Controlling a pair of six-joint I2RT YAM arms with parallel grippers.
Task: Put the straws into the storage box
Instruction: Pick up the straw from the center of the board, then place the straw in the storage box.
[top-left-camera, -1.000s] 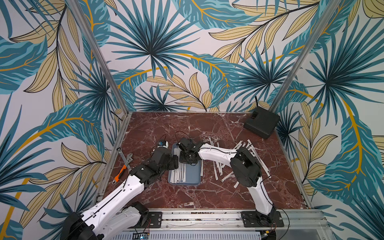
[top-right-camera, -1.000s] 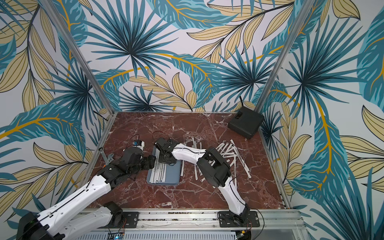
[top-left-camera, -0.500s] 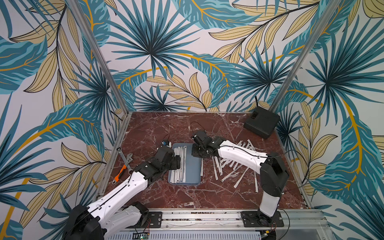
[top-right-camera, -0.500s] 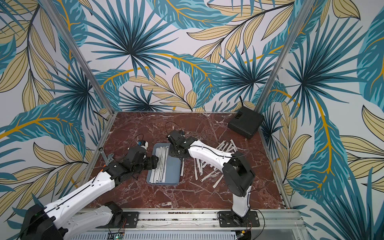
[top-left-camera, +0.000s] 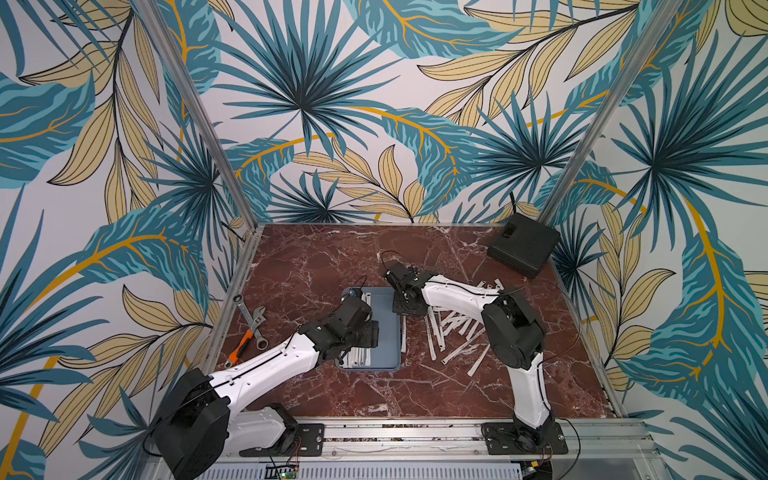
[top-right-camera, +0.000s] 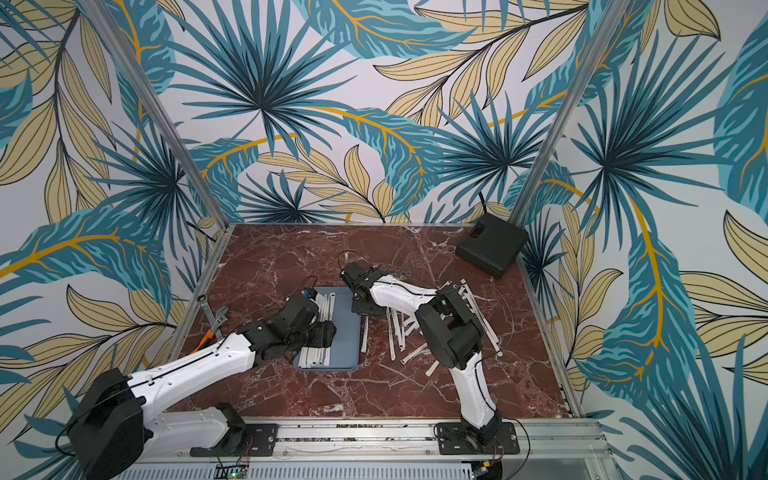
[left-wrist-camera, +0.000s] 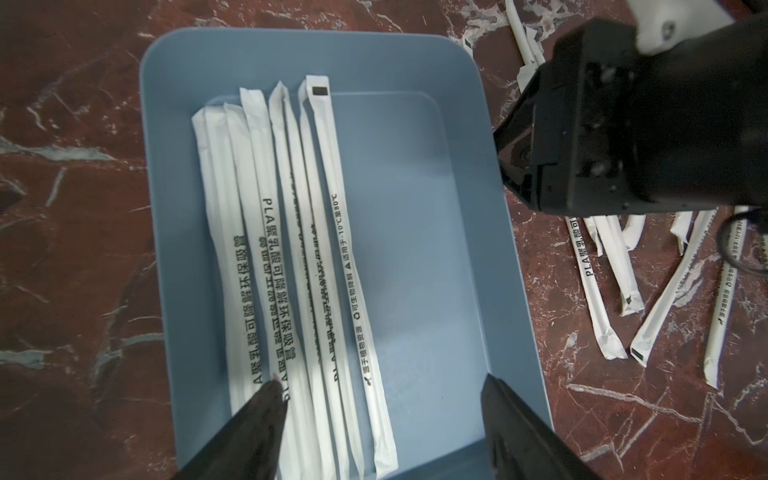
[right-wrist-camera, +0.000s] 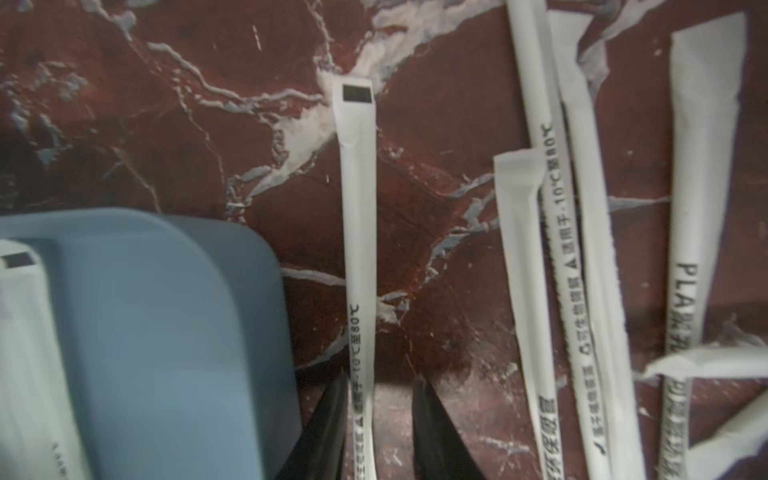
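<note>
The storage box (top-left-camera: 388, 316) (top-right-camera: 347, 328) is a grey-blue tray in both top views. Several wrapped straws (left-wrist-camera: 282, 249) lie side by side in its left half. More straws (top-left-camera: 453, 328) (top-right-camera: 399, 332) are scattered on the marble to its right. My left gripper (left-wrist-camera: 380, 386) hangs open over the near end of the box (left-wrist-camera: 415, 208), one finger above the stored straws, holding nothing. My right gripper (right-wrist-camera: 380, 386) (top-left-camera: 409, 307) is low beside the box's far right corner (right-wrist-camera: 166, 332). It is open, with one loose straw (right-wrist-camera: 359, 208) lying between its fingers, close to one finger.
Metal wrenches (top-left-camera: 253, 320) and an orange-handled tool (top-left-camera: 239, 353) lie at the left edge of the floor. A black box with a cable (top-left-camera: 523, 245) sits in the back right corner. Metal posts and patterned walls ring the marble floor.
My right gripper has left the tray, moved right and come down beside its far right corner, with its jaws slightly wider. The left gripper has moved right, from the tray's left edge to over its near end.
</note>
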